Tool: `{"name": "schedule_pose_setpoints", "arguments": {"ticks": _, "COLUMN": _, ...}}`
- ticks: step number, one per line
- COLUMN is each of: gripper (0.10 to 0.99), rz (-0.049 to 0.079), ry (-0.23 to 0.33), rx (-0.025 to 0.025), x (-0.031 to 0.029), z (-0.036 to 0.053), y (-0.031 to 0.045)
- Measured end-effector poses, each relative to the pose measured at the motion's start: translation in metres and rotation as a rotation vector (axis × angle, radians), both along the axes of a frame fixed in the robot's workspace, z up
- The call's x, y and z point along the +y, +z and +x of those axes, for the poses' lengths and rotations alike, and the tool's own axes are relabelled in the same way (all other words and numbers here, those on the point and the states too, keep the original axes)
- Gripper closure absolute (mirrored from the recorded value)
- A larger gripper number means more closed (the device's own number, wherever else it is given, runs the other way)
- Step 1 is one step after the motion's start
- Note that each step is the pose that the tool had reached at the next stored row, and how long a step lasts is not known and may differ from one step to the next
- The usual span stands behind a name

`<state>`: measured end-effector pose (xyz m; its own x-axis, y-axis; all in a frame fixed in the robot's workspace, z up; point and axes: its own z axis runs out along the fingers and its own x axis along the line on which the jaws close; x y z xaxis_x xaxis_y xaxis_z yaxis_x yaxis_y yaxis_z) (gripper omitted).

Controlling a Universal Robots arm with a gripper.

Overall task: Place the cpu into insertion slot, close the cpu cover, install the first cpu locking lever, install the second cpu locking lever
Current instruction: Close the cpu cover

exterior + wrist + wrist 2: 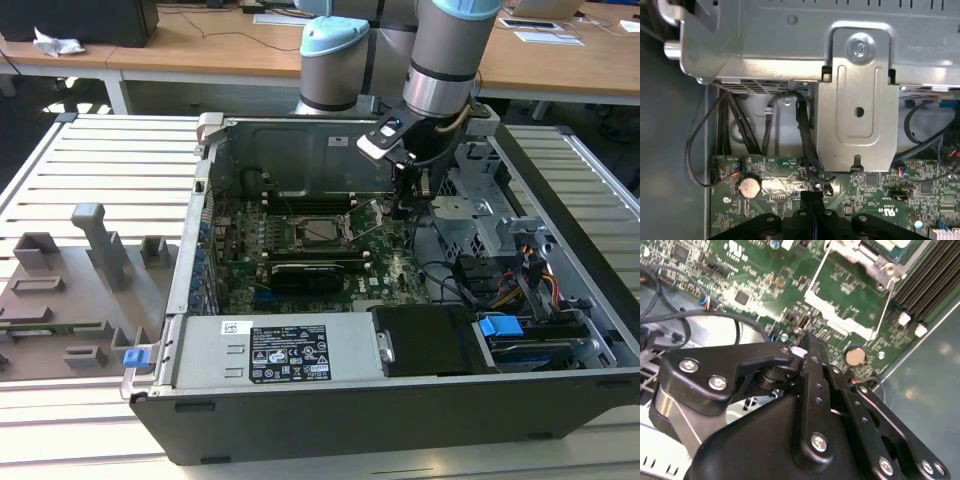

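Observation:
In the exterior view the cpu (pixel 322 231) lies as a grey square in the socket on the green motherboard (pixel 300 275), with the silvery cpu cover (pixel 345 228) framing it. Two thin wire locking levers (pixel 368 215) stick up at the socket's side towards the exterior view's right. My gripper (pixel 400 208) hangs just beside them, low over the board, fingers shut with nothing between them. In the second wrist view the gripper (pixel 807 340) sits short of the cover's edge (pixel 860 252) and the two levers (pixel 815 275). The first wrist view has the gripper (pixel 812 196) over the board near a coin battery (pixel 748 186).
The open computer case (pixel 400 420) lies on a slatted table. A black card (pixel 310 270) sits below the socket, the power supply (pixel 280 350) at the front, and a drive cage (pixel 480 200) with cables at the exterior view's right. A grey fixture tray (pixel 70 290) lies at its left.

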<state>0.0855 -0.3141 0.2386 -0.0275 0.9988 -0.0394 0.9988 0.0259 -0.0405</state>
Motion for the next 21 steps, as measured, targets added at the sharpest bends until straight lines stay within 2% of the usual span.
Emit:
{"name": "schedule_pose_setpoints", "arguments": {"ticks": 1, "gripper": 0.976, "rz": 0.000, "ry": 0.000, "rx": 0.0224, "x": 0.0005, "z": 0.0008, "y": -0.0002}}
{"name": "schedule_pose_setpoints", "arguments": {"ticks": 2, "gripper": 0.976, "rz": 0.000, "ry": 0.000, "rx": 0.0341, "x": 0.0007, "z": 0.0008, "y": -0.0003}}
{"name": "schedule_pose_setpoints", "arguments": {"ticks": 4, "gripper": 0.976, "rz": 0.004, "ry": 0.000, "rx": 0.0347, "x": 0.0009, "z": 0.0008, "y": -0.0005}}
{"name": "schedule_pose_setpoints", "arguments": {"ticks": 6, "gripper": 0.976, "rz": 0.021, "ry": 0.000, "rx": 0.0346, "x": 0.0014, "z": 0.0001, "y": -0.0016}}
{"name": "schedule_pose_setpoints", "arguments": {"ticks": 8, "gripper": 0.976, "rz": 0.022, "ry": 0.001, "rx": 0.0347, "x": 0.0023, "z": -0.0075, "y": -0.0025}}
{"name": "schedule_pose_setpoints", "arguments": {"ticks": 12, "gripper": 0.976, "rz": 0.022, "ry": 0.000, "rx": 0.0343, "x": 0.0023, "z": -0.0167, "y": -0.0025}}
{"name": "schedule_pose_setpoints", "arguments": {"ticks": 21, "gripper": 0.976, "rz": 0.022, "ry": 0.000, "rx": 0.0340, "x": 0.0023, "z": -0.0291, "y": -0.0025}}
